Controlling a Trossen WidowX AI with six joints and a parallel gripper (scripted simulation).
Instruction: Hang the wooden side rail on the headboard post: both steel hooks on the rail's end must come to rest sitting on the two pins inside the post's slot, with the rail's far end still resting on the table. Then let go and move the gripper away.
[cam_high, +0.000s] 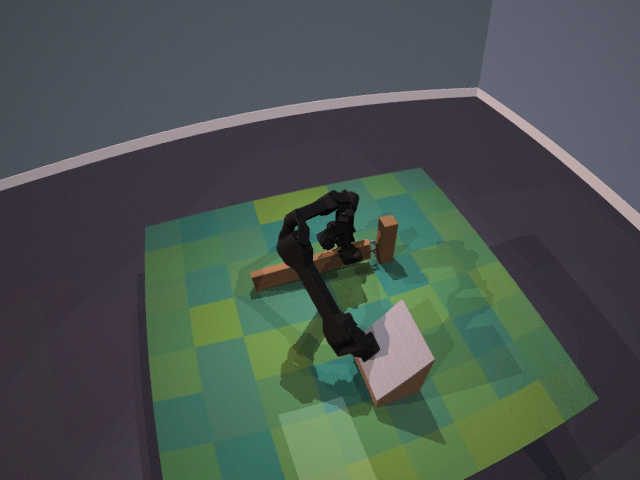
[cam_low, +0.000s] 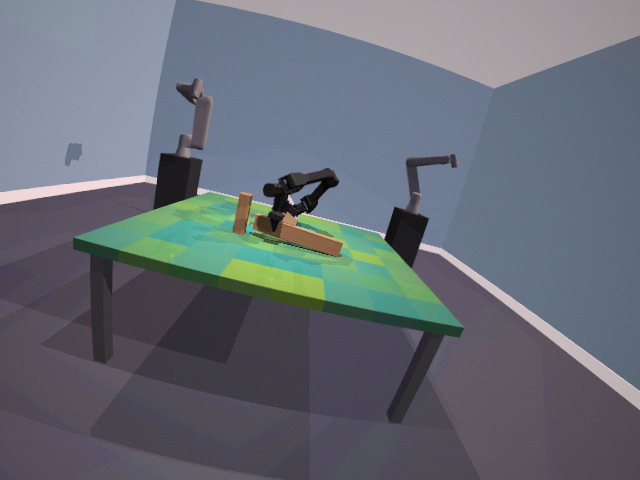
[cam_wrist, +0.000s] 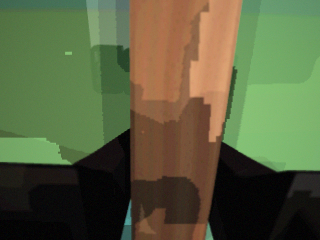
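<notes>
Brown wooden side rail (cam_high: 289, 273), long, straight, in end effector (cam_high: 350, 254).

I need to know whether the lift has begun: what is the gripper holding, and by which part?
The gripper is shut on the wooden side rail, gripping its two long sides near the hooked end, close to the headboard post.

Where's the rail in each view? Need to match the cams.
Top: rail lies centre, slanting from lower left up toward the post.
Exterior: rail mid-table, right of the post.
Wrist: rail fills the centre, running up between the jaws.
Shared landmark: the gripper clamped on the rail.
</notes>
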